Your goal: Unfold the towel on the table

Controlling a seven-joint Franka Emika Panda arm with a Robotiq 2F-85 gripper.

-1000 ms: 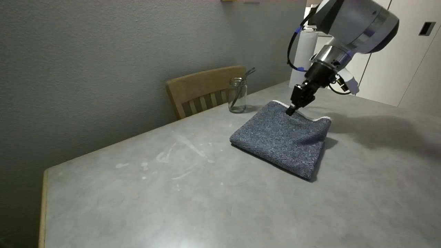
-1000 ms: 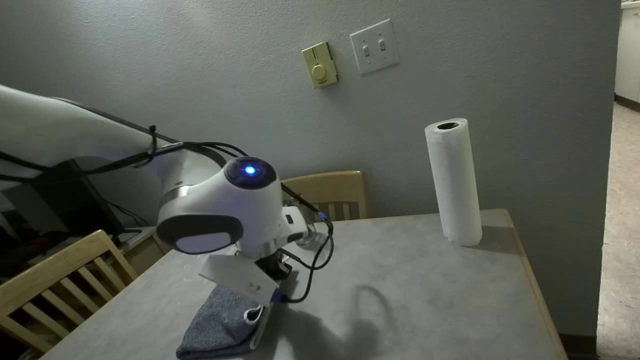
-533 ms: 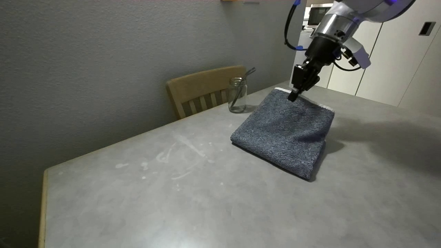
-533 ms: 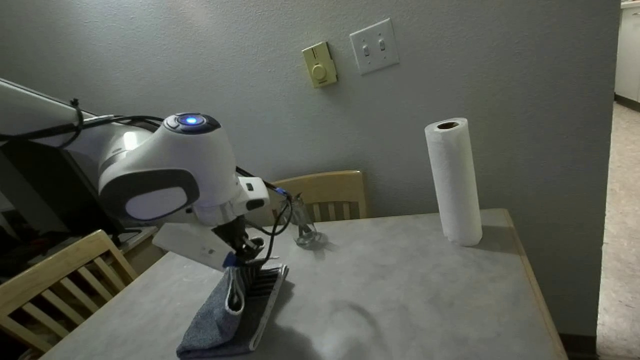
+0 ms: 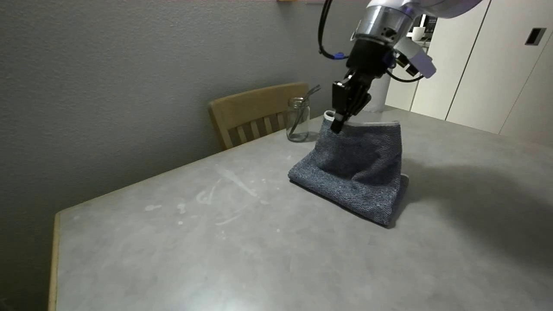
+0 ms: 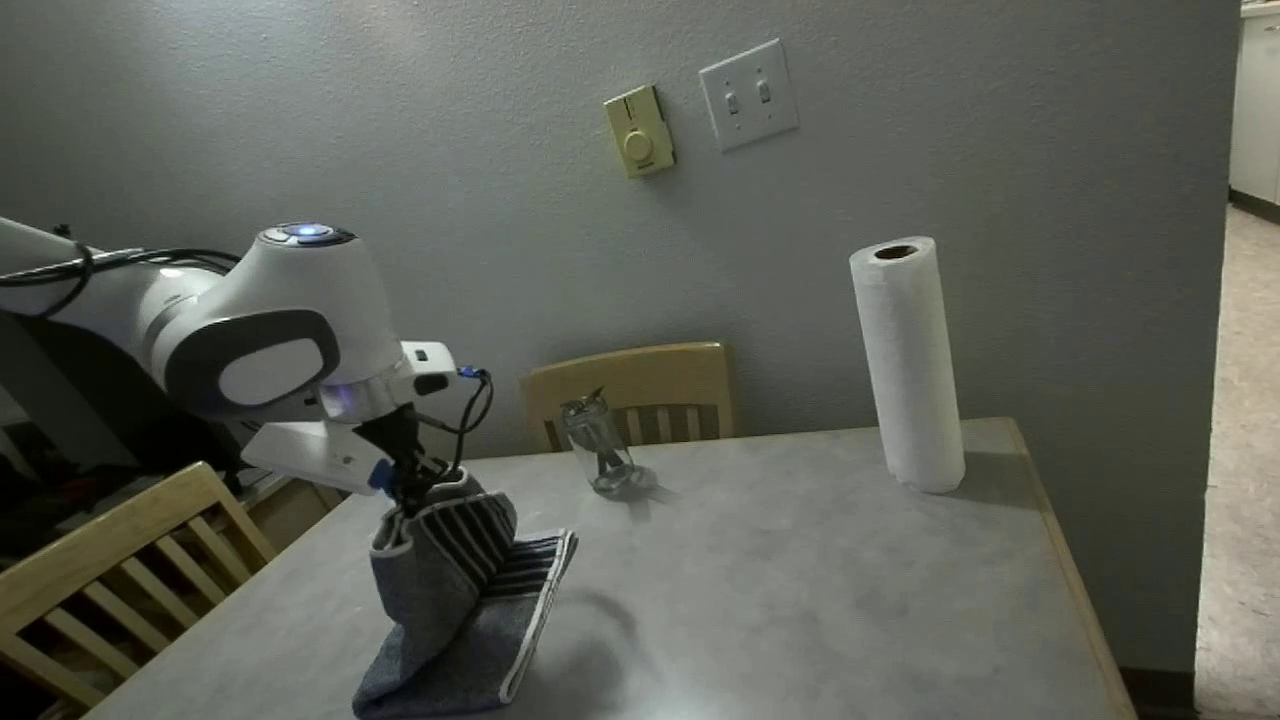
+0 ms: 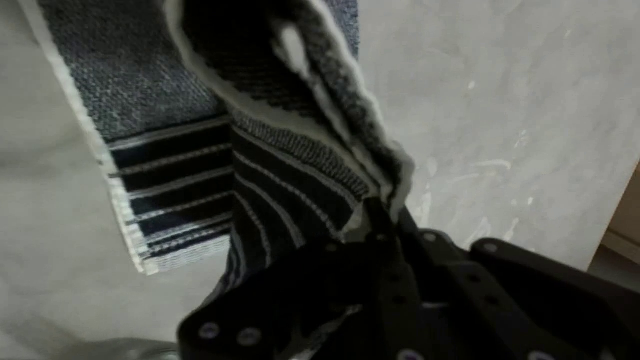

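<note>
You had the jaws clenched on the pale-trimmed edge of the blue-grey towel (image 5: 360, 166), its upper layer raised and its lower layer resting on the grey tabletop (image 5: 173, 259). Your wrist view showed dark, pale-lined stripes on both the lifted layer and the flat end beneath. Near the towel, at the tabletop's edge by a wooden chair (image 5: 255, 106), you had a glass jar (image 6: 598, 450) with thin implements (image 5: 311, 91) leaning in it. A paper-towel roll (image 6: 908, 370) stood near a tabletop corner, well apart from the towel.
</note>
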